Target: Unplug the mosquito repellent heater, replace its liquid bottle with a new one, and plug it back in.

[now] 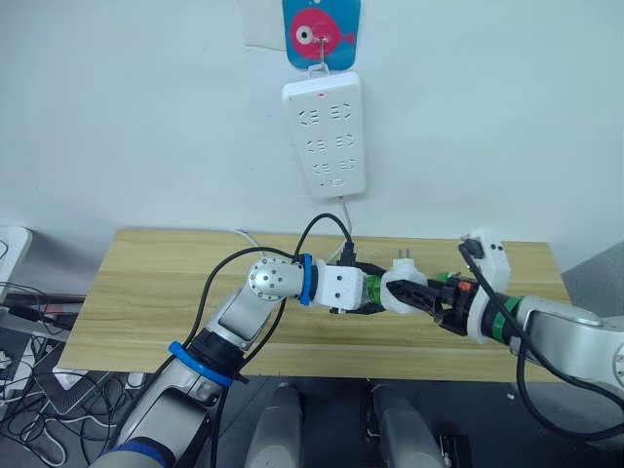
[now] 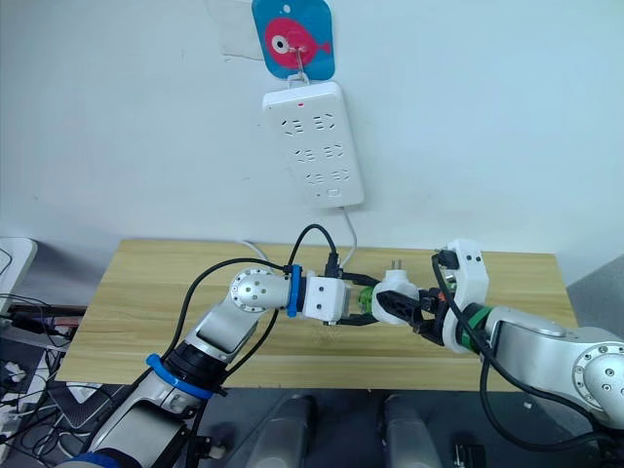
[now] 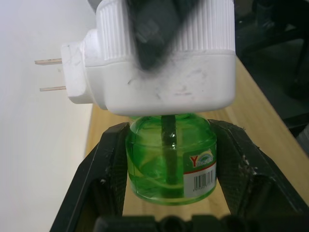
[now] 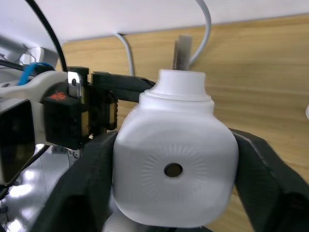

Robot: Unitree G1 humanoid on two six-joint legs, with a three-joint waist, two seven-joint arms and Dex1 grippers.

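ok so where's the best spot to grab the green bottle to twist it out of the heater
Grip the green bottle across its round body, below the mosquito repellent heater, coming from its base end. The neck is hidden inside the heater, so only the smooth sides are free. The left gripper already has a finger on each side, while the right gripper is opening around the heater.

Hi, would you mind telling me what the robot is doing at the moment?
It has the heater unplugged and held over the table, with the right gripper opening around it. The left gripper is shut on the green bottle, which is still seated in the heater. The power strip hangs on the wall with no plug in it.
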